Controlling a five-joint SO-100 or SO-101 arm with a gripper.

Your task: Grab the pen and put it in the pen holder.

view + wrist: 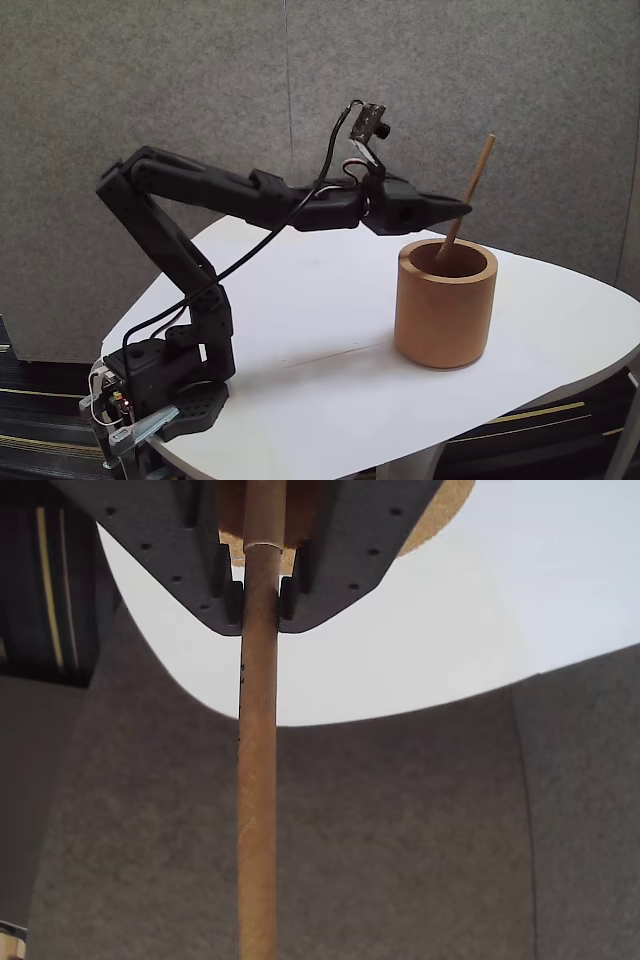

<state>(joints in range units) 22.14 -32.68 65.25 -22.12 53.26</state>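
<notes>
Bolted at the near left corner of the smooth white rounded surface [330, 330], in the fixed view, the matte black arm's base is sitting closest to the camera, a thin black cable [260, 245] looping along its links. Further right, the thick-walled, tan-brown cylindrical wooden cup [445, 305] is standing upright on the surface. The black two-finger claw [458, 210] is reaching out level above the cup's rim, clamped on the thin, straight, light tan wooden stick [474, 185]. That stick is leaning tilted, its lower end dipping inside the cup's opening and its upper end pointing up to the right against the grey felt-like wall [450, 80].

Running down the middle of the wrist view, the stick [258, 810] is looking smooth and round. The claw [259, 597] is pinching it between two small dark pads [233, 600], with perforated flat black finger plates on either side. A slice of the cup's grainy rim [450, 505] is showing at the top.
</notes>
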